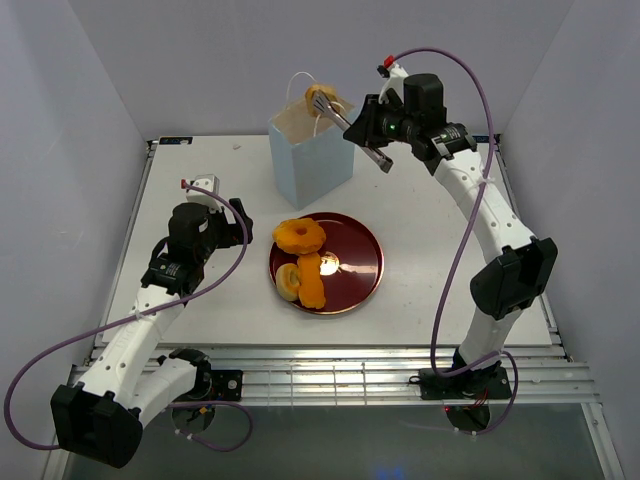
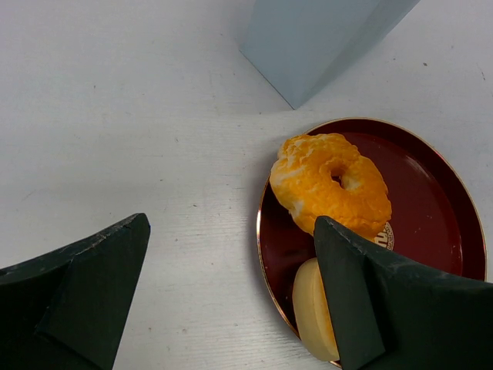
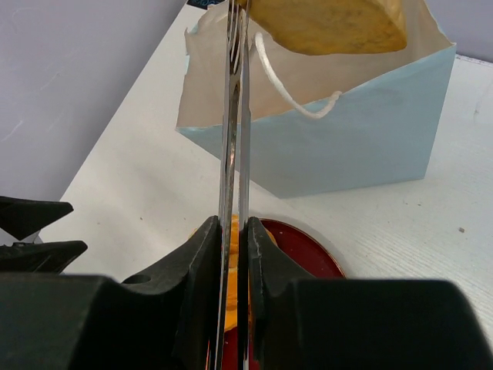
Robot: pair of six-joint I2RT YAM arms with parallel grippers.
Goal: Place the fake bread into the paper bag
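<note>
My right gripper (image 3: 233, 231), clamped on a pair of metal tongs (image 3: 233, 116), holds a golden-brown piece of fake bread (image 3: 327, 23) in the tongs' tips, just above the open mouth of the pale blue paper bag (image 3: 362, 146) at the far side of the white table (image 1: 200, 170). My left gripper (image 2: 231, 231) hovers well above the table with its jaws spread wide and nothing between them, just left of the dark red plate (image 2: 431, 193). On the plate, near of the bag, lie an orange ring pastry (image 2: 331, 185), a pale roll (image 2: 312, 312) and an orange stick (image 1: 312, 280).
</note>
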